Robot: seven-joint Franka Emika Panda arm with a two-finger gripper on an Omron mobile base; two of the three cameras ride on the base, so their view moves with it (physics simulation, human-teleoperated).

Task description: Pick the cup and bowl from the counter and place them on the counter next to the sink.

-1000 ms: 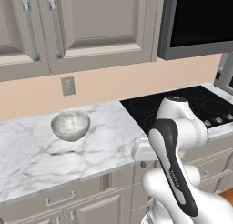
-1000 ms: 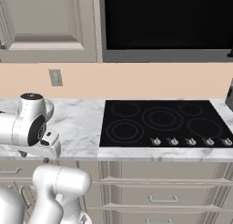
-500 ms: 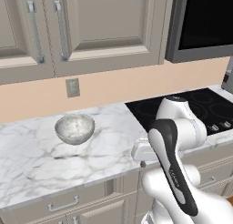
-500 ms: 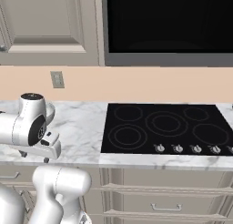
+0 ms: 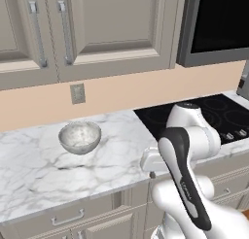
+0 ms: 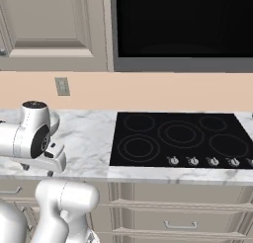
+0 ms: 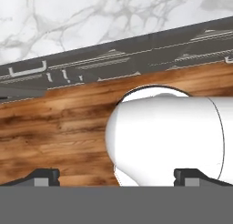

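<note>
Marble counter [image 5: 34,175] carries the bowl [image 5: 80,137] at the left, well apart from the cooktop [image 5: 219,114]; further right the gripper [image 7: 116,177] hangs wide and empty past the counter's front edge; reaching across, its fingers could knock the bowl away.

1 bowl [image 5: 80,137], 1 cooktop [image 6: 180,138], 1 wall outlet [image 5: 77,93]

The wide round grey-white bowl [image 5: 80,137] has a mottled, speckled inside. The white marble worktop [image 5: 44,175] carries grey veining over beige-grey cabinet fronts [image 5: 87,217]. The flat black glass cooktop [image 6: 180,139] bears thin pale ring outlines. The wall strip [image 6: 163,91] is peach; the plank floor [image 7: 54,136] is reddish-brown woodgrain.
</note>
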